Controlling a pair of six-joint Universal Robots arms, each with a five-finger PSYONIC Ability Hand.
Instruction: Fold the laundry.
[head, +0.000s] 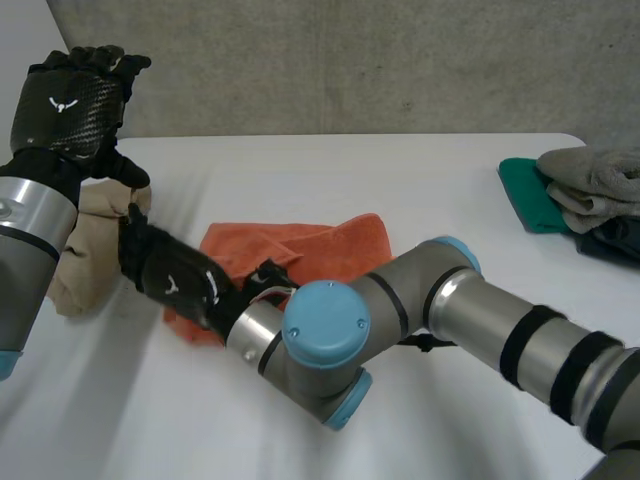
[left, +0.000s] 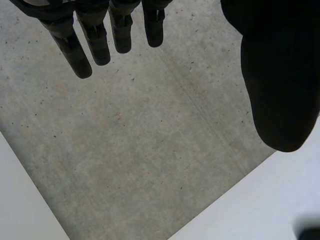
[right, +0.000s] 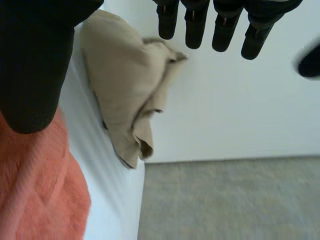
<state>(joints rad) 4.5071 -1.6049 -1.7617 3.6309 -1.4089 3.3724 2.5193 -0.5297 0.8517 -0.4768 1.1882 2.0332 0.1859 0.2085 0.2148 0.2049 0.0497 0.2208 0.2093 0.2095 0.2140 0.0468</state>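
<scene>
While the spread right hand (head: 175, 280) hides part of the orange towel (head: 330, 245), the left hand (head: 70, 100) hovers straight-fingered.

1. Table (head: 400, 170): white matt top. Its far right corner is rounded. The surface is even and carries only soft shadows.
2. Beyond the table's far edge: a grey speckled concrete surface (head: 350, 60) with fine dark flecks. Whether it is wall or floor cannot be told.
3. At the table's far left corner: a plain white panel (head: 22, 25) meets the concrete.
4. Left wrist view: pitted grey concrete with pale brownish stains and a faint diagonal line. White borders (left: 20, 200) close it on two sides; what they belong to cannot be told.
5. Right wrist view: the table ends at a straight edge. Past it is a grey, fine-grained surface (right: 225, 200).
6. Light: diffuse and even across the table.
</scene>
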